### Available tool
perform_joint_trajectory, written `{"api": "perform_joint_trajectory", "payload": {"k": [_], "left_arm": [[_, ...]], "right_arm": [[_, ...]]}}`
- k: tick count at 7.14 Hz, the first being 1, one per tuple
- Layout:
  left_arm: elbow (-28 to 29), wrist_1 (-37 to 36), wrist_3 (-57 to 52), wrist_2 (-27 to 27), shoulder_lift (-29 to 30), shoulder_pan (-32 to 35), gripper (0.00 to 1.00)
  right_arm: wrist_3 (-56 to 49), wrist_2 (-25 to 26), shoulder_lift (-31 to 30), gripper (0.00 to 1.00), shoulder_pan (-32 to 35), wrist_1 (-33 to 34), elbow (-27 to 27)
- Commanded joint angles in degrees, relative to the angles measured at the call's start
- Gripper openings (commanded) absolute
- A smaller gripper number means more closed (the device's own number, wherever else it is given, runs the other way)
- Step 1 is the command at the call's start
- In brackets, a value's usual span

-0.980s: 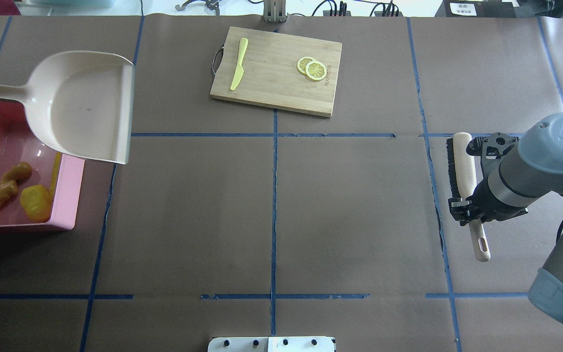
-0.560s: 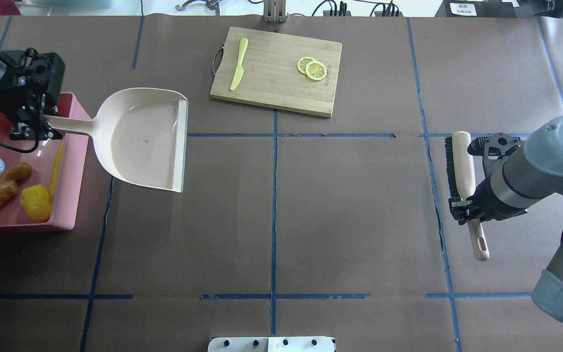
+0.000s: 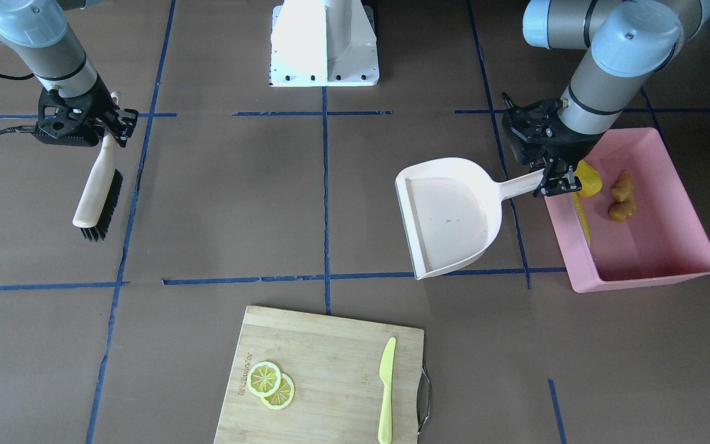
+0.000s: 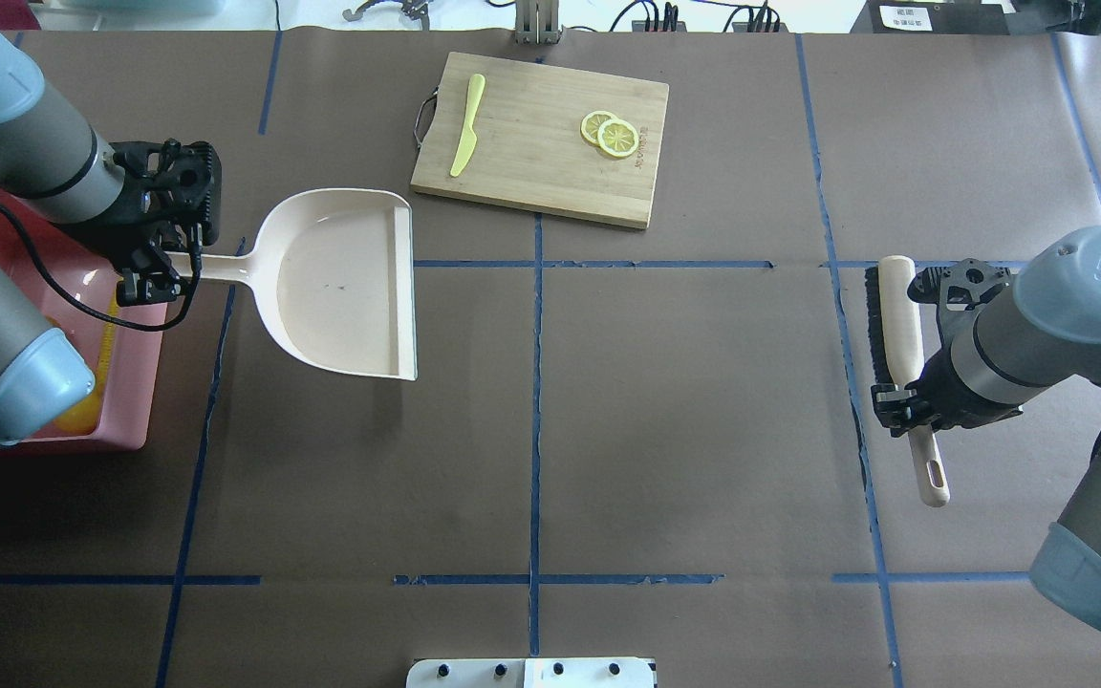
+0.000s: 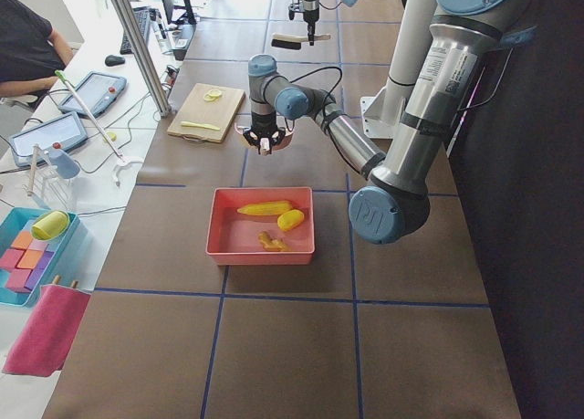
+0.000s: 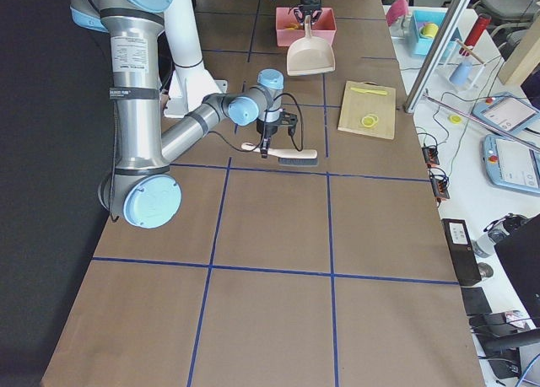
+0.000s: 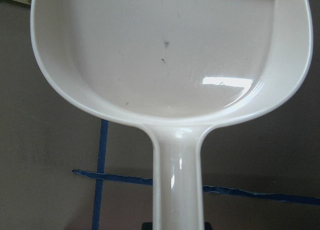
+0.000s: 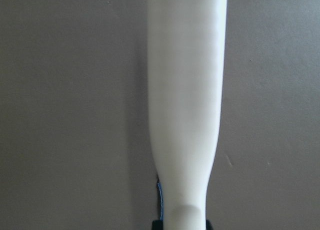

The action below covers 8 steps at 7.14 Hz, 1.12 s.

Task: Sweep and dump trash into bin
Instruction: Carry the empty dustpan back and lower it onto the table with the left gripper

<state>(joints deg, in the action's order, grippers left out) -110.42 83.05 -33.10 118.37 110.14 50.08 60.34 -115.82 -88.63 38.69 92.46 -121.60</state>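
The pink bin (image 3: 638, 280) stands at my left end of the table. In it lie the corn cob (image 3: 582, 216), the yellow lump (image 3: 588, 179) and the ginger root (image 3: 621, 197); all three also show in the exterior left view, for example the corn cob (image 5: 265, 207). My left gripper (image 4: 154, 272) is shut on the handle of the beige dustpan (image 4: 345, 282). The dustpan is empty and sits level, just inboard of the bin. My right gripper (image 4: 904, 397) is shut on the handle of a brush (image 4: 899, 315) at the right end.
A wooden cutting board (image 4: 541, 139) lies at the far middle with a yellow-green knife (image 4: 466, 124) and lemon slices (image 4: 611, 134) on it. The robot's white base (image 3: 324, 43) is at the near edge. Blue tape lines cross the brown table.
My left arm has carried the dustpan right, from over the bin to the table beside it, and turned it level. The brush and right arm have barely moved.
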Motion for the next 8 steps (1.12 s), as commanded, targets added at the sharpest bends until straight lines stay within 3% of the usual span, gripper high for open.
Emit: {"api": "perform_joint_trajectory", "payload": {"k": [1,8], "left_arm": [[-0.8,1.4,1.6,-1.1,0.2,-4.0,0.07],[-0.9,2.4,6.7,-1.2,0.6,-12.6,0.17]], "right_arm": [[0.1,0.1,0.0,0.03,0.0,-0.9,0.2],[0.3,0.1,0.0,0.03,-0.1,-1.2,1.3]]}}
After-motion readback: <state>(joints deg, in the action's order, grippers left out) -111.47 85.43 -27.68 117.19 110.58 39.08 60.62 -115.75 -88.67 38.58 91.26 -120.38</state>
